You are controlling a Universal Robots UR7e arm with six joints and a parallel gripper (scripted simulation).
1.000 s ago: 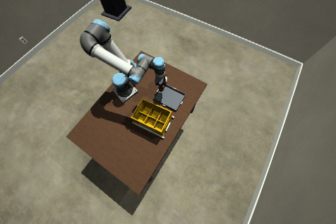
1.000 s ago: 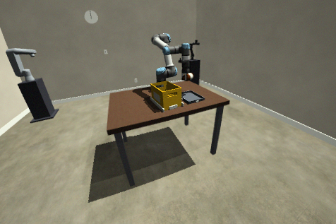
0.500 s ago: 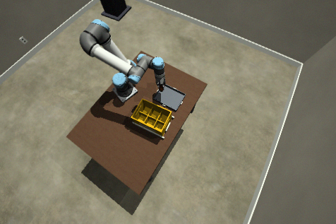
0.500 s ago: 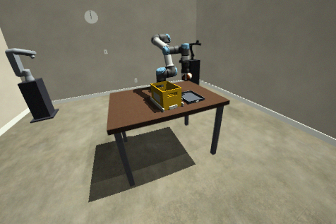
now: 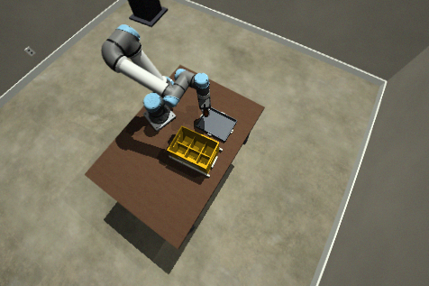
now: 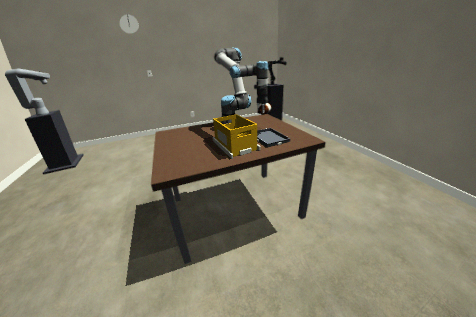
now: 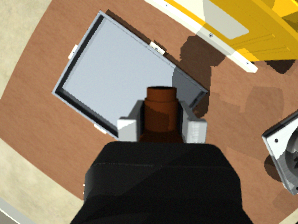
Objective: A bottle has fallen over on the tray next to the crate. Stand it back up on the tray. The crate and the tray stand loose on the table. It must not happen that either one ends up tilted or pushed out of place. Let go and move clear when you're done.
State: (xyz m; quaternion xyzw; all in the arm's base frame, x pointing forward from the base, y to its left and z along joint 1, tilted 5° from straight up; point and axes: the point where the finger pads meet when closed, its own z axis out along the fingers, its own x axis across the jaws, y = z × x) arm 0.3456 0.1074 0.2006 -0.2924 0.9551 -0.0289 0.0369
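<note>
My gripper (image 7: 160, 111) is shut on a brown bottle (image 7: 160, 115) and holds it well above the table. In the wrist view the bottle points down toward the near corner of the grey tray (image 7: 125, 76). In the top view the gripper (image 5: 205, 112) hangs over the tray's (image 5: 215, 124) left end. In the exterior view the bottle (image 6: 266, 107) shows as a small brown shape high above the tray (image 6: 272, 137). The tray holds nothing. The yellow crate (image 5: 194, 147) stands beside it on the table.
The crate (image 6: 235, 134) has several open compartments and sits on a pale base (image 7: 180, 18). The arm's base (image 5: 159, 118) is bolted at the table's back edge. The brown table (image 6: 225, 155) drops off close in front of the tray.
</note>
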